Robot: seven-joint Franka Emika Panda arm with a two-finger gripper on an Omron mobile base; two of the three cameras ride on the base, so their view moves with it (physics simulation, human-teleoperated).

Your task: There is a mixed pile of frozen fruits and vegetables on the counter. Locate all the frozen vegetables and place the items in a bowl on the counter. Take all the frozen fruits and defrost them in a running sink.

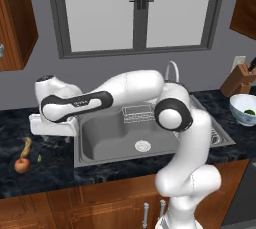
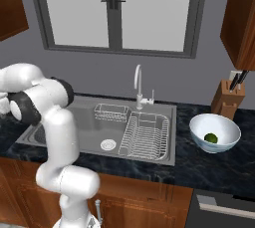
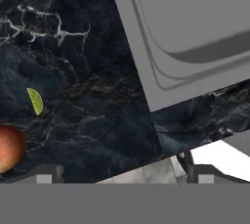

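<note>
Black marbled counter (image 1: 60,165): runs left and right of the basin, above brown wooden cabinets (image 1: 75,208).

Wide grey steel sink (image 1: 107,138): set in the counter below the window; round drain and wire racks visible; tall curved silver faucet (image 2: 138,85) stands at its back edge. No water visible at the spout.

Small round red-orange fruit (image 1: 21,165): on the counter left of the sink. The hand view shows it at the left edge, cut off.

Slim curved yellow-brown fruit (image 1: 26,147): just behind the red fruit, on the counter; seen from the left base view.

Tiny green bit (image 3: 35,100): on the counter near the red fruit, apart from it.

Round white bowl (image 2: 221,142): on the counter right of the sink, beside a wooden knife block (image 2: 226,102). The right base view shows a small lumpy green ball (image 2: 211,138) lying inside.

Two-finger gripper (image 3: 124,174): above the counter at the sink's left edge, jaws spread fully wide, nothing between them.
</note>
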